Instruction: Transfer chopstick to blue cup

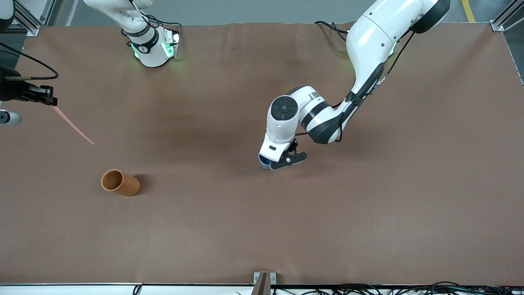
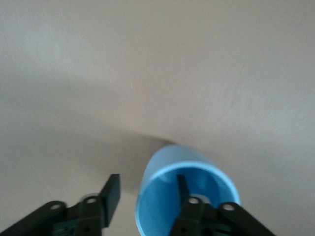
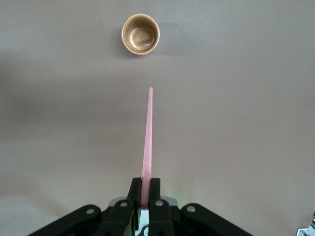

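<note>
**Pink chopstick held aloft by the right claw, blue cup under the left claw**

The thin, straight pink chopstick [image 1: 73,125] is pinched at one end by the right claw [image 1: 52,102], whose two black fingers [image 3: 134,194] are pressed tight against the stick. The claw hangs in the air over the counter's edge at the right arm's end. In the front view the stick slants away from the claw toward about five o'clock, with its free tip over bare counter. In the right wrist view the stick runs straight out from between the fingers, and its tip points toward the orange-brown cylindrical cup [image 3: 141,34].

That orange-brown cup [image 1: 120,182] stands upright on the brown counter [image 1: 368,213], nearer to the front camera than the chopstick, toward the right arm's end.

The small, plain blue cup [image 2: 184,194] sits near the middle of the counter, well apart from the orange-brown cup. In the front view only a sliver of blue [image 1: 264,162] shows beneath the left arm's wrist. The left claw [image 2: 147,194] is low over it with its fingers parted: one finger [image 2: 183,186] reaches inside the cup's round rim, the other [image 2: 112,192] stands outside the wall with a clear gap, so the wall is between them but not squeezed.
</note>
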`<control>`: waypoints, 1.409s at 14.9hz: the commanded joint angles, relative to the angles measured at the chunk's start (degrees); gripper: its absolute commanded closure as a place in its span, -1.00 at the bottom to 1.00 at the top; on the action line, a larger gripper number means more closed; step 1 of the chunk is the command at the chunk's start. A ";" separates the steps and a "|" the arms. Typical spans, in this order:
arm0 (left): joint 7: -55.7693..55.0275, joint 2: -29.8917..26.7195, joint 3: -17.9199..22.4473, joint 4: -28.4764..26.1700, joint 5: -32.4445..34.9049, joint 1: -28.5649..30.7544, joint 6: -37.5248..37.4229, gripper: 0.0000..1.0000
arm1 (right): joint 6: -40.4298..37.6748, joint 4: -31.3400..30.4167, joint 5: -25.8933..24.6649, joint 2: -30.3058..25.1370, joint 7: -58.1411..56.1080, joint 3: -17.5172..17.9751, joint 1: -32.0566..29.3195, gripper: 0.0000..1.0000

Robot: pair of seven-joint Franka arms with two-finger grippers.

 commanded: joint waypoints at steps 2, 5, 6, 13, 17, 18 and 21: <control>9.67 -9.60 -0.44 -0.42 -1.68 5.57 -5.54 -1.00 | 1.29 -0.54 -0.38 -1.10 0.85 0.38 0.11 0.97; 21.79 -15.75 2.19 -0.42 -9.32 8.04 -9.22 -1.00 | 3.40 -3.60 -0.29 -2.85 0.67 0.38 -0.15 0.98; 26.27 -18.04 4.29 -0.42 -11.95 8.13 -11.24 -1.00 | 4.63 -5.09 -0.20 -3.82 0.67 0.38 -0.15 0.98; 61.16 -29.65 22.30 -0.86 -23.66 8.22 -26.09 -1.00 | 10.17 -5.99 0.42 -4.53 13.02 0.65 11.50 0.99; 71.92 -36.41 23.82 -0.51 -22.88 11.38 -33.57 -1.00 | 10.35 2.16 2.77 4.59 33.32 0.65 25.57 0.99; 72.37 -37.99 23.82 -0.42 -22.79 11.47 -35.42 -1.00 | 10.53 4.71 4.61 7.05 37.80 0.64 28.21 0.99; 72.63 -40.90 22.86 -0.42 -22.79 12.78 -39.82 -1.00 | 15.43 12.36 6.04 14.78 45.73 0.64 34.64 0.99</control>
